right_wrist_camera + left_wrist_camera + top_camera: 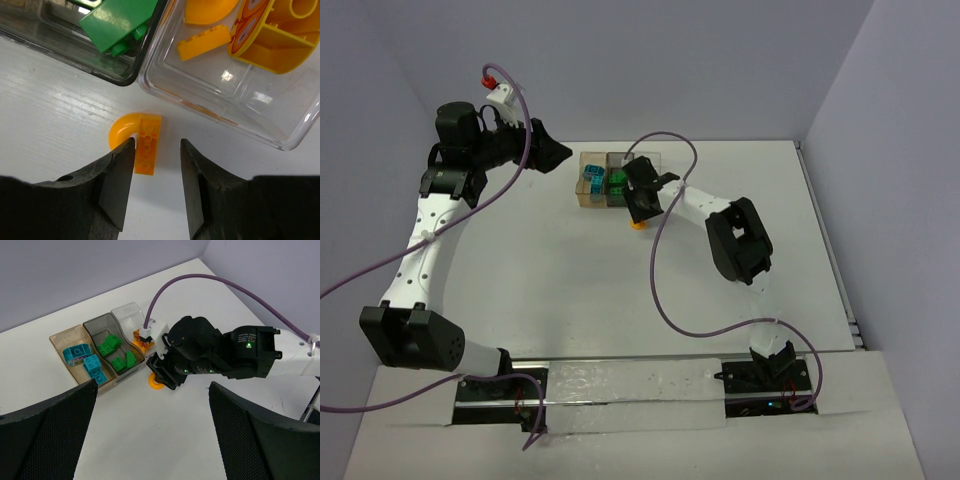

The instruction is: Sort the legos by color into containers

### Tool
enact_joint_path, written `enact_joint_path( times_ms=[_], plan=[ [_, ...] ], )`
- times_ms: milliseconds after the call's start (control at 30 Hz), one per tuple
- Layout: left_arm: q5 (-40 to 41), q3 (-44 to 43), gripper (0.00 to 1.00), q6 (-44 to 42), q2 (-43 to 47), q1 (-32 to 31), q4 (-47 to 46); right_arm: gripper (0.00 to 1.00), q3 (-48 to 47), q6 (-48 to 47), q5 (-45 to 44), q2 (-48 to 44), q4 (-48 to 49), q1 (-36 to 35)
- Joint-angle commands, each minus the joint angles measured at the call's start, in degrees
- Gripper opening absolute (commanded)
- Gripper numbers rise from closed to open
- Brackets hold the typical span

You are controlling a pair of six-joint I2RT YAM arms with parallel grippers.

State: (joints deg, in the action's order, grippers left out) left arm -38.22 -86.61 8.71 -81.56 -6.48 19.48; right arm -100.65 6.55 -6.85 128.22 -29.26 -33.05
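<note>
An orange arch lego (142,142) lies on the white table just in front of the containers; it also shows in the top view (639,224) and in the left wrist view (154,384). My right gripper (157,144) is open and low over it, the left finger (117,175) against the lego's side, the right finger (200,180) apart from it. The orange-brown box (59,339) holds teal legos (85,360), the grey box (95,322) green legos (114,346), the clear box (225,105) orange legos (205,42). My left gripper (152,390) is open and empty, high over the table's back left (555,153).
The right arm (235,352) and its purple cable (200,280) reach across to the boxes from the right. Walls close the table at the back, left and right. The table's right edge (830,260) is close to the right arm's elbow.
</note>
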Motion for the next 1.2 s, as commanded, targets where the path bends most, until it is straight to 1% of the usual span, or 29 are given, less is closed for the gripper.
enact_joint_path(
  times_ms=[0, 267, 500, 533, 633, 733, 833, 967, 1067, 1167],
  plan=[
    [-0.5, -1.8, 0.99, -0.6, 0.7, 0.2, -0.9, 0.48, -3.3, -0.4, -1.1, 1.5, -0.8, 0.5],
    [-0.3, -2.1, 0.99, -0.9, 0.7, 0.2, -0.7, 0.44, -3.1, -0.3, 0.4, 2.5, -1.8, 1.0],
    [-0.3, -2.3, 0.99, -0.8, 0.6, 0.2, -0.8, 0.37, -1.1, -0.1, 1.2, 1.8, -1.8, 1.0],
    [-0.2, -2.4, 0.99, -0.7, 0.5, 0.2, -0.8, 0.33, -0.7, -0.2, 1.4, 1.6, -1.7, 1.1],
    [-0.1, -2.3, 0.99, -0.7, 0.5, 0.2, -0.9, 0.15, 1.1, -0.2, 2.9, 0.2, -0.9, 1.1],
    [-0.1, -2.3, 0.99, -0.7, 0.4, 0.2, -0.9, 0.01, 3.0, 0.1, 4.1, -2.4, -0.6, 1.0],
    [0.0, -1.9, 0.99, -0.4, 0.6, 0.2, -1.0, 0.0, 4.7, 0.4, 5.5, -5.4, -0.5, 1.0],
    [0.1, -1.5, 0.99, -0.2, 1.1, 0.2, -0.9, 0.0, 7.5, 0.5, 6.5, -12.8, 0.1, 0.9],
    [0.0, -1.6, 0.99, -0.1, 1.1, 0.2, -0.8, 0.0, 6.5, -0.7, 6.0, -16.3, -0.3, 1.0],
    [0.1, -1.5, 0.99, 0.1, 1.1, 0.2, -0.8, 0.0, 3.2, -2.3, 5.0, -17.3, -0.6, 1.5]
  ],
)
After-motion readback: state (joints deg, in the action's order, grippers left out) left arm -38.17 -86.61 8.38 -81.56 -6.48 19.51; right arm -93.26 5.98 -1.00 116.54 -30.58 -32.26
